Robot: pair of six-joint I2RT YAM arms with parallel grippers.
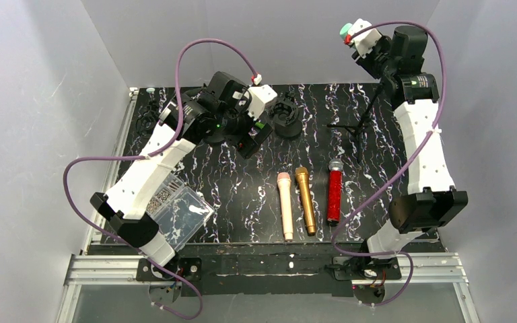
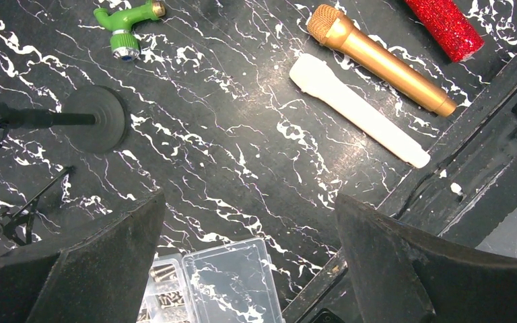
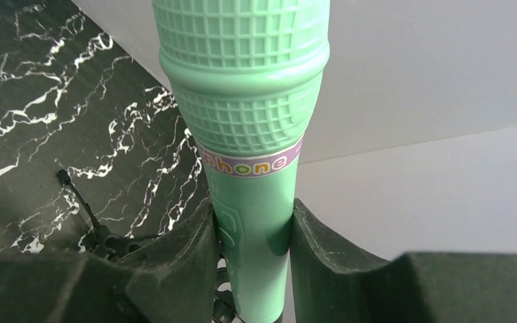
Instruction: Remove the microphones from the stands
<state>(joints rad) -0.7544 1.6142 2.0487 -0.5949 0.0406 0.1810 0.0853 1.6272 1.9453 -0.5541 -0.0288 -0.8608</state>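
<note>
Table (image 1: 242, 195) is black with white marble-like veining. At centre of the top view, left to right: pale pink microphone (image 1: 285, 205), gold microphone (image 1: 305, 200), red glitter microphone (image 1: 334, 196) with a silver head. Mint-green microphone (image 3: 249, 101) fills the middle of the right wrist view, with a grid-patterned head and a lilac band with multicoloured lettering. Green toy tap (image 2: 124, 23), upper left of the left wrist view, has a gold tip and silver end; cables (image 1: 202, 42) purple, walls (image 1: 40, 101) pale grey, box (image 1: 185, 215) at lower left clear.
</note>
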